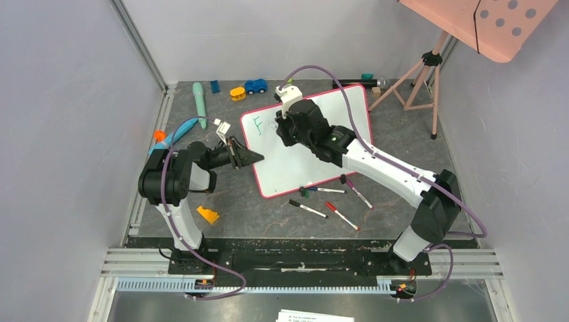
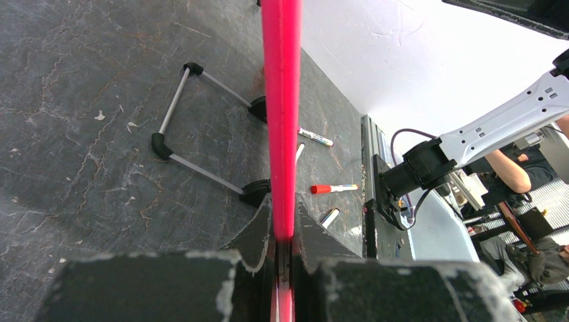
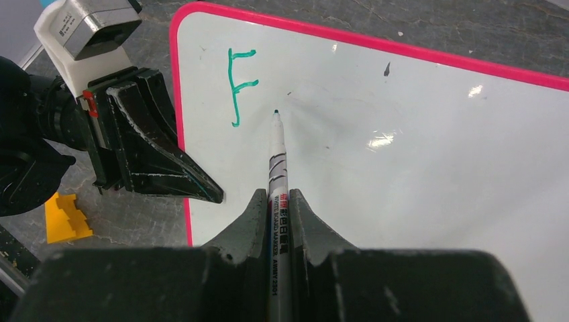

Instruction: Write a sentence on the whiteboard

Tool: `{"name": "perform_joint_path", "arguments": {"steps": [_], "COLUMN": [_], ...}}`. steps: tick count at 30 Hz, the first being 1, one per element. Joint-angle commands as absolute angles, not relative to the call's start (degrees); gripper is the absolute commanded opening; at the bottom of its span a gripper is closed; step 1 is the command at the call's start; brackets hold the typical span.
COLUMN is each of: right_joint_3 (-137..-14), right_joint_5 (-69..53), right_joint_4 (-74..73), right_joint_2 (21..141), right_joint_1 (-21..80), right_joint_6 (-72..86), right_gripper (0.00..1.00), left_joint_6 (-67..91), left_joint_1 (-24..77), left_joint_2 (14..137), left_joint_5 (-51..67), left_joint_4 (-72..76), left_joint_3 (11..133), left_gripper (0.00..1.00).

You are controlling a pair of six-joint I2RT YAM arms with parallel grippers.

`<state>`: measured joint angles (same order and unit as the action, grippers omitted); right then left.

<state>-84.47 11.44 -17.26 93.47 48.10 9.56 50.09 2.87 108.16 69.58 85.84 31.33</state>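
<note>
Whiteboard [image 1: 315, 164] stands tilted on the table [image 1: 396, 134], pink edge pinched tight by the left gripper [image 1: 250, 157]. Right gripper [image 3: 278, 201] squeezes a marker [image 3: 277, 157] beside one green F [image 3: 240, 87]. All the other words are left.

From above, the right arm [image 1: 376, 157] covers the middle of the whiteboard [image 1: 295, 178] and hides the marker [image 3: 278, 161], the pink panel [image 1: 496, 23] is cut off by the top edge, and the print on the paper [image 1: 315, 315] at the bottom edge is too small to read.
</note>
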Motion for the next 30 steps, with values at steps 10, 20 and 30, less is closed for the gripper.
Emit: {"name": "perform_joint_path", "arguments": {"steps": [10, 20, 30], "right_joint_3": [-88.2, -90.0, -92.0], "right_joint_5": [11.4, 12.1, 11.8], "right_joint_4": [-16.9, -18.3, -19.1], "right_joint_2": [94.9, 96.7, 98.5], "right_joint_1": [47.9, 47.8, 47.6], "right_joint_6": [10.3, 10.1, 10.0], "right_gripper": [0.00, 0.00, 0.00], "left_joint_6": [47.0, 46.9, 46.9], "left_joint_1": [4.4, 4.4, 4.4], "left_joint_2": [107.0, 106.8, 106.9], "left_joint_5": [75.8, 75.9, 75.9], "left_joint_4": [89.2, 89.2, 89.2], "left_joint_3": [30.3, 30.3, 30.3], "left_gripper": [0.02, 0.02, 0.02]}}
